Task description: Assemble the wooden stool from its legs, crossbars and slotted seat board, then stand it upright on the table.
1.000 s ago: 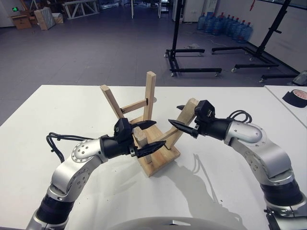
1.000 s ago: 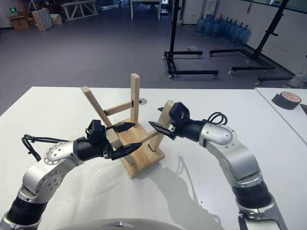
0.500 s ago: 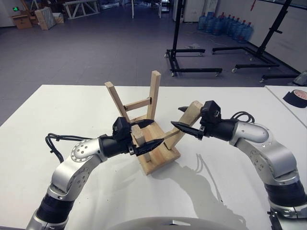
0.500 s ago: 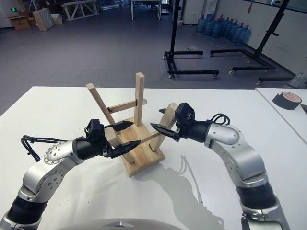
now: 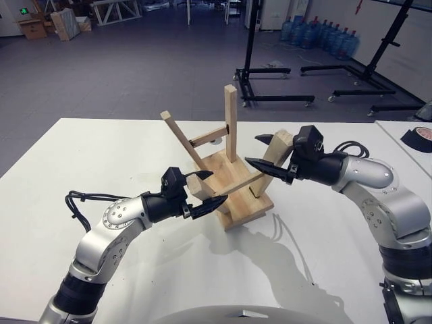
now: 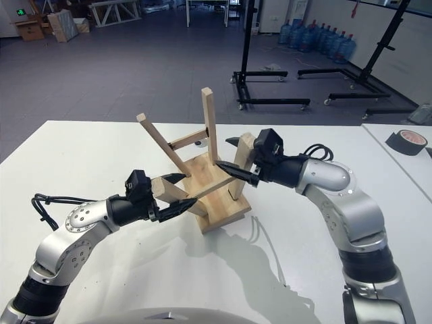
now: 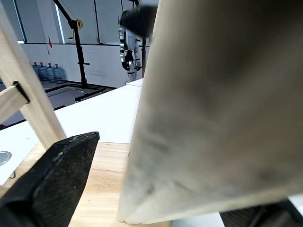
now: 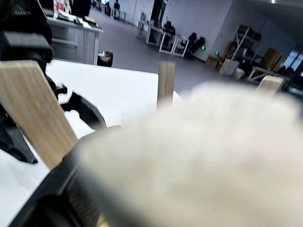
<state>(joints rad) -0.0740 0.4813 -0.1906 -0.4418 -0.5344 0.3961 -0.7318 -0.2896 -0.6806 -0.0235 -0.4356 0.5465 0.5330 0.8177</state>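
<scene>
Wooden stool [image 5: 236,182] sits upside down and tilted near the middle of the white table [image 5: 81,155], slotted seat board [image 5: 248,202] underneath, legs pointing up. The board's near corner is low at the table top; can't tell if it touches. The two far legs [image 5: 231,121] stick up highest, joined by a short crossbar [image 5: 208,137]. A second crossbar [image 5: 239,182] runs between the two near legs. Left arm comes in from low left, elbow bent and out, forearm angled up and right across the table, with a black cable [image 5: 77,202] looped beside it. Left gripper [image 5: 206,188] is clamped on the near left leg [image 5: 196,185], one finger above and one below. In the left wrist view that leg [image 7: 213,109] sits right next to a dark finger [image 7: 52,179]. Right arm has its elbow raised out to the right, forearm about level and pointing left at the stool. Right gripper [image 5: 260,152] is clamped on the near right leg [image 5: 278,147], fingers on either side of it. A black tape roll [image 5: 420,137] lies on the neighbouring surface, far right.
</scene>
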